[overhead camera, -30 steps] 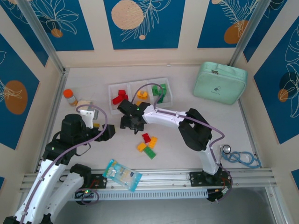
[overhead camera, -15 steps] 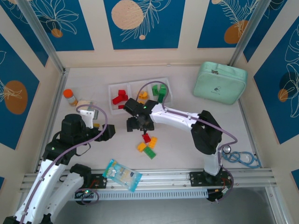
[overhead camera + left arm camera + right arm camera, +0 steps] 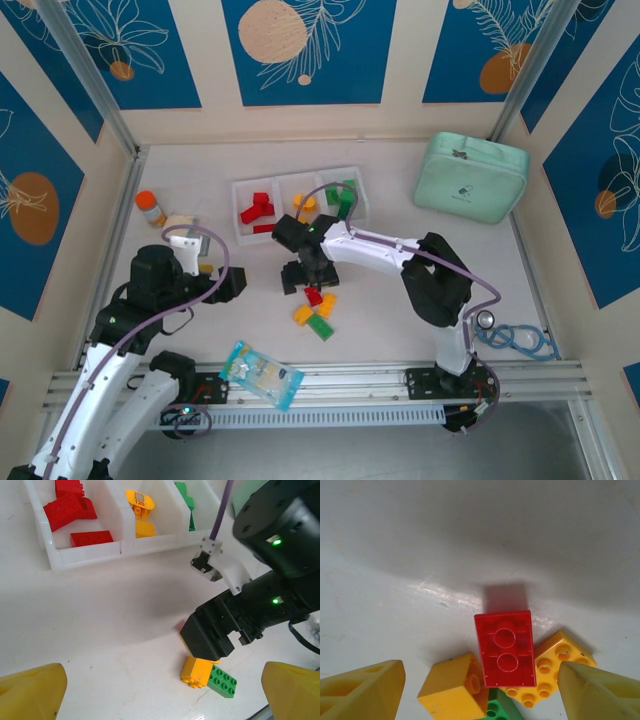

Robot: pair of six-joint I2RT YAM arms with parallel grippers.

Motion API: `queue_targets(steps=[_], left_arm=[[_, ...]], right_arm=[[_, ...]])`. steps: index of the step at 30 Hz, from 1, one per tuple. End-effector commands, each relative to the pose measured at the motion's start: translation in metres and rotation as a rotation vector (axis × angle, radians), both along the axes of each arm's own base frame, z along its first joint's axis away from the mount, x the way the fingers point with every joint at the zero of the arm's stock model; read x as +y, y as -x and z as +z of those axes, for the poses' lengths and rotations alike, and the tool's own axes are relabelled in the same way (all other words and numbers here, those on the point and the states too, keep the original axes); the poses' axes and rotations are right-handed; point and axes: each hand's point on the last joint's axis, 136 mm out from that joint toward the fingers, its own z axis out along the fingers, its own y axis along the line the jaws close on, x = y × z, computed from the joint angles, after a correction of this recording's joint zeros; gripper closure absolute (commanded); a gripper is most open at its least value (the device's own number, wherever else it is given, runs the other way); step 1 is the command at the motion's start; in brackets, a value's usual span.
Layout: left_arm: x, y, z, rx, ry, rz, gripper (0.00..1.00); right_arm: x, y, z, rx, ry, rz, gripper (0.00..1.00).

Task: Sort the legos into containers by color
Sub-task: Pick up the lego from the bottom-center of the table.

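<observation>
The right gripper (image 3: 480, 682) hangs right over a little pile of legos (image 3: 315, 310). Its jaws are wide apart and hold nothing. Under it lies a red brick (image 3: 506, 648) on the table (image 3: 470, 540). It touches an orange-yellow brick (image 3: 555, 672) at its 4 o'clock and another yellow brick (image 3: 452, 690) at its 7 o'clock. A green brick (image 3: 499, 711) peeks out at 6 o'clock.

The 3 white bins (image 3: 85, 554) sit at 12 o'clock from the pile. Red bricks are in the left bin, yellow in the middle, green in the right.

I think it is about to pick up the red brick. It needs to go down and close on just that 1, without dragging the yellow ones along.

The left gripper (image 3: 160, 695) waits at 9 o'clock of the pile, jaws wide apart and empty.
</observation>
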Motion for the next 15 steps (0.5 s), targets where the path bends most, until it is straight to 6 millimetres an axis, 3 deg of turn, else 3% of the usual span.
queue_targets(steps=[1,15], left_arm=[[-0.002,0.001,0.002,-0.014,0.012,-0.020,0.01],[-0.003,0.001,0.001,-0.009,0.014,-0.025,0.01]], right_arm=[[-0.002,0.006,-0.011,0.061,0.013,0.042,0.21],[-0.008,0.004,-0.029,0.056,0.117,0.072,0.38]])
